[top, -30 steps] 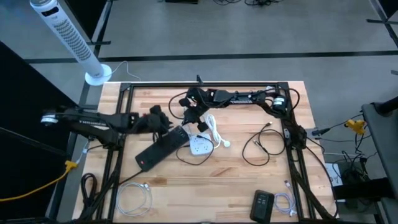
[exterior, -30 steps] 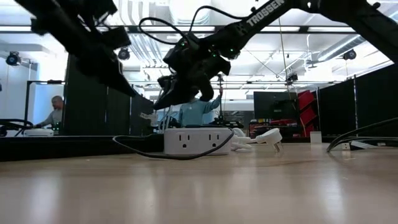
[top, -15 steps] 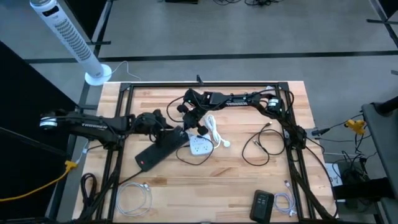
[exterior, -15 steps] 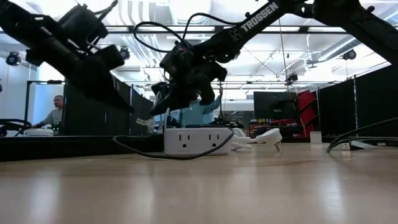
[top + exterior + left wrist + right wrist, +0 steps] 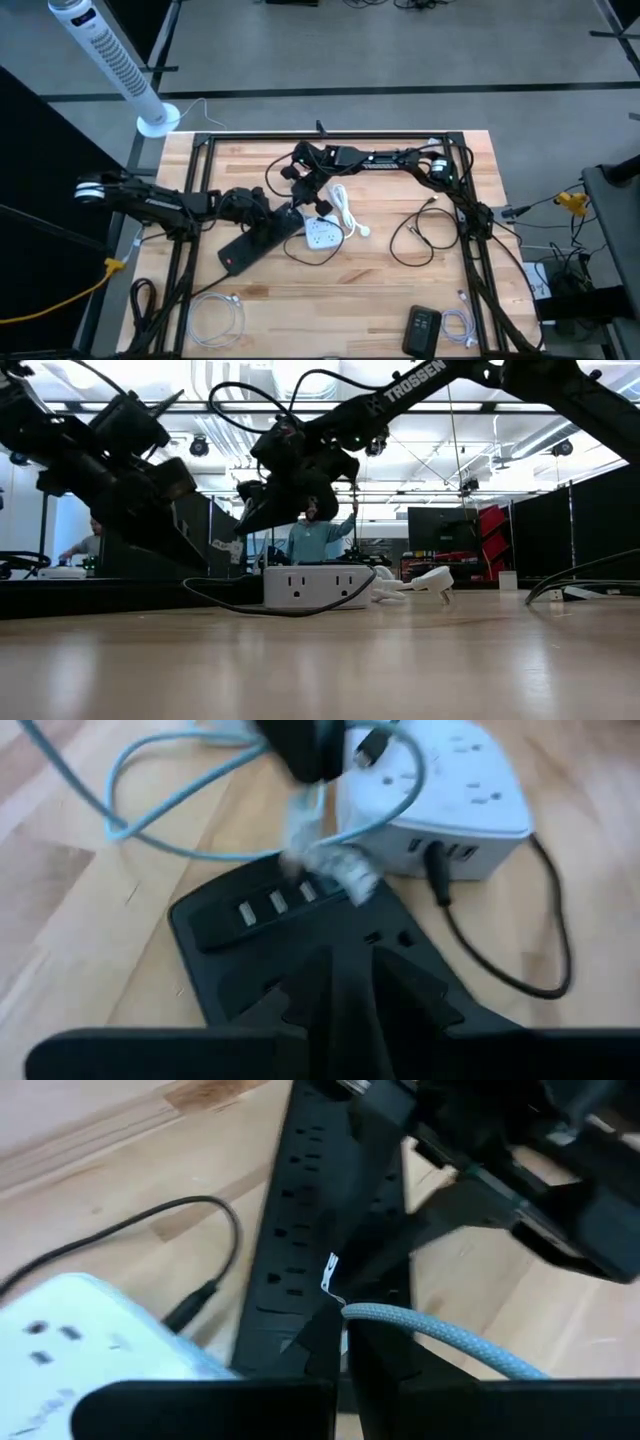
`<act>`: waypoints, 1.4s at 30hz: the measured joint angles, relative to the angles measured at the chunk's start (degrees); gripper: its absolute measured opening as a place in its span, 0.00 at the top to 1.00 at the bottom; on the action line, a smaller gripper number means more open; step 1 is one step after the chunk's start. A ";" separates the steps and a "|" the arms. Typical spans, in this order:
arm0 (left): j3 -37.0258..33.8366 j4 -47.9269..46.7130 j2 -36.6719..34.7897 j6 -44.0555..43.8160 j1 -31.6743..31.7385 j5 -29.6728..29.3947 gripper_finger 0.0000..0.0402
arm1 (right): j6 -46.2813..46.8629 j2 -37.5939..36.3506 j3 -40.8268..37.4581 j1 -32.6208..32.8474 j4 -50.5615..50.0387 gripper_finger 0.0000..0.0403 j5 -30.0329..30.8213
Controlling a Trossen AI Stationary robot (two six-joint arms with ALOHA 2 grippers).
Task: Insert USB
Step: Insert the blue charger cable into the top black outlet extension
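A black power strip [image 5: 248, 246] lies slantwise on the wooden table, and its row of USB ports [image 5: 272, 906] shows in the left wrist view. A white power block [image 5: 322, 234] sits just right of it. My right gripper [image 5: 303, 196] hovers over the strip's far end, shut on a pale braided USB cable [image 5: 440, 1335]. The cable's plug [image 5: 325, 870] hangs just above the ports. My left gripper [image 5: 345, 982] is low over the strip's middle with its fingers close together. My left gripper's fingertips [image 5: 310, 988] lie over the strip's top face, slanting down from the table's left; whether they touch it I cannot tell. My right gripper pinches the braided cable just behind its plug [image 5: 352, 1316] between two fingers. It slants down from the far right, the plug [image 5: 330, 1275] juts past the fingertips clear of the strip, and the cable trails back slack.
A black cable loop [image 5: 415, 240] lies right of the white block. A coiled white cable [image 5: 215, 315] lies near left, and a black device [image 5: 422, 328] with another white cable is near right. A white tower fan [image 5: 110, 60] stands beyond the far left corner. A person [image 5: 315, 540] stands behind the table.
My left gripper has come down toward the black power strip and tipped its fingers further downward. The strip and white block have stayed in place. My right gripper has kept the cable over the strip's far end.
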 joint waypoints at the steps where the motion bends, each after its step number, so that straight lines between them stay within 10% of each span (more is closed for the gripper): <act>1: -0.07 -0.08 0.60 -0.04 0.00 -0.02 0.84 | 0.00 0.11 0.52 0.05 -1.40 1.00 -0.01; 42: -1.86 11.12 9.01 -5.71 -4.66 -1.81 0.84 | 10.52 1.17 -0.65 2.10 -2.05 1.00 3.59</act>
